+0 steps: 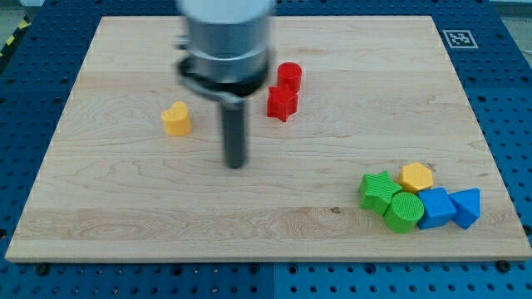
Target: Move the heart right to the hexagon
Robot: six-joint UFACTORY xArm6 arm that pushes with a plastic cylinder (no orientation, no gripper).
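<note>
1. Yellow heart (176,119): rests on the table (108,208), view's left, alone.
2. My tip (237,164): no gripper fitted, so nothing opens or closes; stands right of and below the heart, apart.
3. Yellow hexagon (416,177): lower right, touching the green blocks (391,201) and blue blocks (449,208).
4. Advice: circle to the heart's left, push rightward and downward, passing below the red blocks (284,91).

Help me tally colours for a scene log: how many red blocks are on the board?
2. A red cylinder sits near the view's top centre, and a red star is just below it, touching or nearly so. Both are right of my tip. None seem hidden.
</note>
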